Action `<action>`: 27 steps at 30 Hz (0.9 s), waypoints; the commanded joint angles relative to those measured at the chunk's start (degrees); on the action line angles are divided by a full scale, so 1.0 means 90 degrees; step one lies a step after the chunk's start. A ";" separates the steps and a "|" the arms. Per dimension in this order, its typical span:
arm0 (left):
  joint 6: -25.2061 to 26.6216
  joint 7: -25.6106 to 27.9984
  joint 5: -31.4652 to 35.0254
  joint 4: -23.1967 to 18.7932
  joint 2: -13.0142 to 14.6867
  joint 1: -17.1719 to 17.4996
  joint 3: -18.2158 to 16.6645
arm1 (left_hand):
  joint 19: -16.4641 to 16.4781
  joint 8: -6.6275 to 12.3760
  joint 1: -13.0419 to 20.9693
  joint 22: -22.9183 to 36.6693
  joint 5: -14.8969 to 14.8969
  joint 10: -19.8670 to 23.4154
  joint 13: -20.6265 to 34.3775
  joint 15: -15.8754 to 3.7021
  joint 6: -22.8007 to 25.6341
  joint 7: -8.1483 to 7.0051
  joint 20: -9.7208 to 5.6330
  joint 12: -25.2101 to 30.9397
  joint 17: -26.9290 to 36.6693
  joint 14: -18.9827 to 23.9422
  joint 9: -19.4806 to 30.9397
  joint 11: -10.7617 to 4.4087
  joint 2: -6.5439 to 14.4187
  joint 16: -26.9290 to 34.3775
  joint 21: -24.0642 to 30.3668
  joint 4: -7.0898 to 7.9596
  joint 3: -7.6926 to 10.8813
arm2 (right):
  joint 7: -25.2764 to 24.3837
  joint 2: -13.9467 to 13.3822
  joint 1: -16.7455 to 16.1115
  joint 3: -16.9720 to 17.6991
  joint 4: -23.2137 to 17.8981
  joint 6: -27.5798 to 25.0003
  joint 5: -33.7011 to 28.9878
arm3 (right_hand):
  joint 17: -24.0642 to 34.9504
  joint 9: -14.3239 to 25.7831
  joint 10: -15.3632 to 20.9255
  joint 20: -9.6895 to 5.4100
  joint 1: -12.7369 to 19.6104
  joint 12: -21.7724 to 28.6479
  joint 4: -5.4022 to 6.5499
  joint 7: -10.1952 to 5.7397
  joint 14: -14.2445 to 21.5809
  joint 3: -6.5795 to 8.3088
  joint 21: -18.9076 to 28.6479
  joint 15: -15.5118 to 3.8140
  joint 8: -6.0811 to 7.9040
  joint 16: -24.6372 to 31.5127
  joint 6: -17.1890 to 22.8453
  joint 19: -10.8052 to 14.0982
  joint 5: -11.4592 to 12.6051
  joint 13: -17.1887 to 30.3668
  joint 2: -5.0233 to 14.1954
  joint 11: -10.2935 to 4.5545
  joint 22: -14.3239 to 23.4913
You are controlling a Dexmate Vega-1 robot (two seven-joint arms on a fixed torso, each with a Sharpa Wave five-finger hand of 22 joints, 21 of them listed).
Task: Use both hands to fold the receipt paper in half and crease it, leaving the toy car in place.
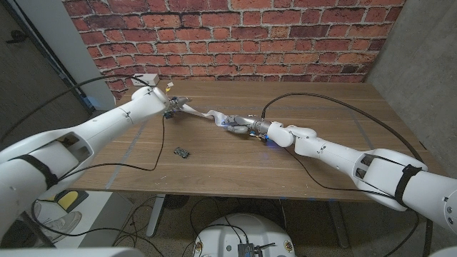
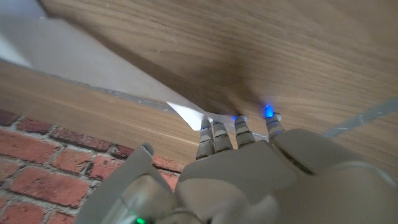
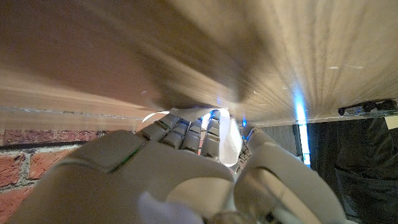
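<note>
Up near the middle of the frame: receipt paper point(image 1: 203, 113), a white strip running between both hands and twisted partway along.
Left hand point(image 1: 173, 104): pinching the strip's left end, upper left of centre.
Right hand point(image 1: 246, 126): fingers curled around the strip's right end, just right of centre.
Toy car point(image 1: 182, 151): small and dark, sitting alone on the wooden surface point(image 1: 335, 135), below the paper and well apart from it.
Back wall: red brick.

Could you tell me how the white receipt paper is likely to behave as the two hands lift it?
The thin white receipt paper strip is probably floppy: it kinks between the left hand and the right hand. It likely weighs little and creases readily, and might tear if pulled taut.
</note>
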 commanded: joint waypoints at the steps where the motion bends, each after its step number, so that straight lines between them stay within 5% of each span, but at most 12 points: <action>1: -0.0567 -0.0579 -0.0232 -0.0502 0.0217 0.0436 -0.0618 | 0.1255 0.0004 0.0108 0.0767 0.0023 -0.0066 -0.0045 -0.0427 -0.0020 0.0085 -0.1014 -0.0086 0.0019 0.0536 0.0005 0.0123 0.0006 -0.0008 0.0067 -0.0072 0.0015 | -0.0056 -0.0047 -0.0041 0.0032 -0.0040 0.0084 0.0057 | 0.0008 0.0015 0.0029 0.0410 -0.0002 0.0052 0.0001 -0.0002 0.0176 0.0043 0.0045 0.0005 0.0007 0.0032 -0.0054 0.0465 0.0027 0.0010 -0.0018 -0.0030 0.0837; 12: -0.1045 -0.1166 -0.0619 -0.0179 0.0115 0.0623 -0.0844 | 0.1723 -0.0046 0.0123 0.0776 0.0007 -0.0054 -0.0049 -0.0373 -0.0085 0.0124 -0.1001 -0.0133 0.0019 0.0799 0.0005 0.0188 -0.0007 0.0027 0.0207 -0.0114 0.0007 | -0.0005 -0.0160 -0.0153 0.0081 -0.0281 0.0011 0.0051 | 0.0008 0.0016 0.0030 0.0394 -0.0006 0.0055 -0.0001 0.0002 0.0192 0.0051 0.0049 -0.0004 0.0007 0.0037 -0.0074 0.0482 0.0029 0.0010 -0.0016 -0.0015 0.0837; 16: -0.1892 -0.1738 -0.1028 0.0315 0.0001 0.0681 -0.1054 | 0.2153 0.0010 0.0161 0.0783 0.0005 0.0351 -0.0051 -0.0371 0.0151 0.0173 -0.0937 -0.0042 0.0018 0.1255 0.0007 0.0287 0.0059 0.0089 0.0329 -0.0149 0.0041 | 0.0007 -0.0214 -0.0198 0.0109 -0.0419 -0.0039 0.0031 | 0.0007 0.0016 0.0026 0.0394 -0.0007 0.0054 -0.0002 0.0007 0.0192 0.0054 0.0049 -0.0009 0.0009 0.0036 -0.0075 0.0485 0.0029 0.0010 -0.0015 -0.0007 0.0837; 21: -0.2443 -0.1849 -0.1447 0.0297 -0.0038 0.0919 -0.1417 | 0.3205 -0.0035 0.0264 0.0818 -0.0026 0.0620 -0.0041 -0.0270 0.0198 0.0095 -0.0818 -0.0072 0.0039 0.2204 0.0014 0.0508 0.0114 0.0216 0.0688 -0.0245 0.0121 | 0.0041 -0.0277 -0.0260 0.0144 -0.0573 -0.0137 0.0005 | 0.0008 0.0016 0.0018 0.0390 -0.0009 0.0051 -0.0002 0.0002 0.0190 0.0058 0.0048 -0.0018 0.0010 0.0035 -0.0078 0.0484 0.0030 0.0010 -0.0013 -0.0013 0.0837; 27: -0.2479 -0.1426 -0.1928 -0.0383 0.0164 0.1367 -0.1969 | 0.5250 -0.0046 0.0217 0.0887 -0.0062 0.0741 -0.0024 -0.0164 0.0194 -0.0112 -0.0957 -0.0136 0.0098 0.4060 0.0022 0.0559 0.0022 0.0419 0.1527 -0.0305 0.0128 | 0.0053 -0.0337 -0.0312 0.0184 -0.0672 -0.0202 -0.0018 | 0.0008 0.0016 0.0008 0.0392 -0.0011 0.0049 -0.0002 0.0006 0.0191 0.0063 0.0046 -0.0014 0.0012 0.0035 -0.0082 0.0483 0.0032 0.0010 -0.0010 -0.0027 0.0837</action>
